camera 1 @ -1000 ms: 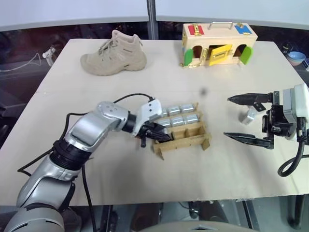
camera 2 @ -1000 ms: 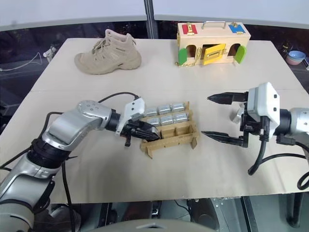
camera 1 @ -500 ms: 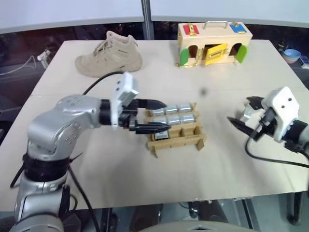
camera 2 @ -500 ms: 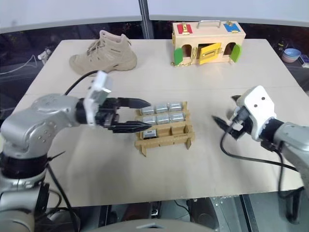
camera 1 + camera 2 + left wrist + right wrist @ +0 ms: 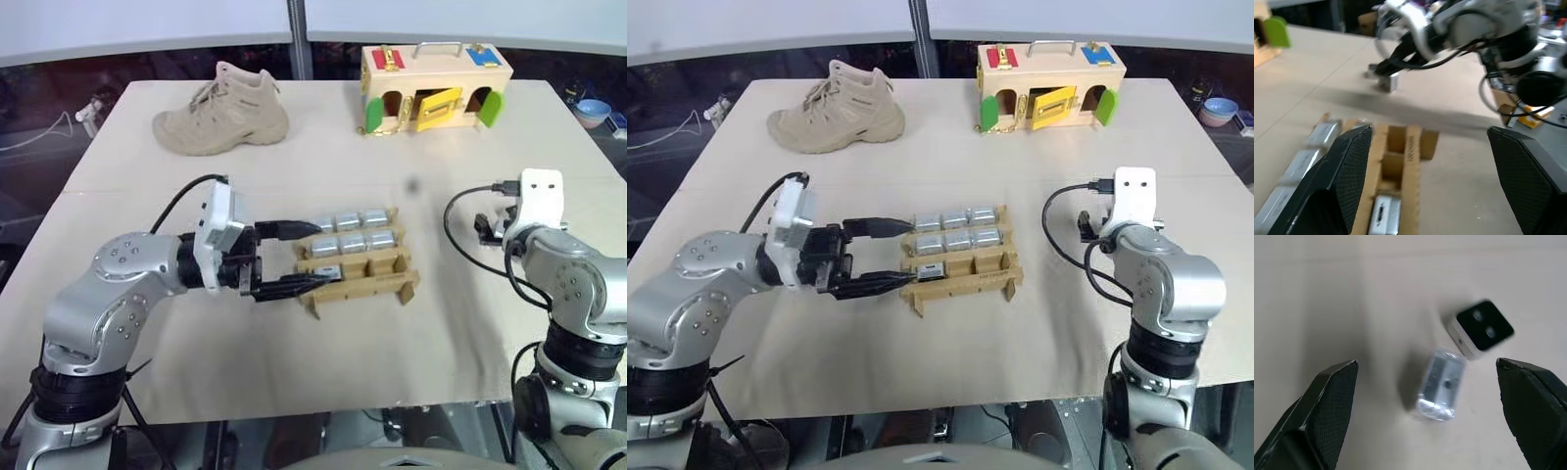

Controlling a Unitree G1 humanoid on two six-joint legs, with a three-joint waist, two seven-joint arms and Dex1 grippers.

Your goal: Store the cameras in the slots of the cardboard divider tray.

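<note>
Claws both stand spread and empty: my left claw (image 5: pixel 299 257) hangs at the near-left end of the cardboard divider tray (image 5: pixel 370 285), and my right claw (image 5: pixel 1430 406) frames two loose cameras (image 5: pixel 1437 386) on the tan worktop (image 5: pixel 323 362). I count seven cameras (image 5: pixel 348 221) slotted in the tray. A shoe (image 5: pixel 223 110) and a wooden box (image 5: pixel 433 73) sit along the far edge.
</note>
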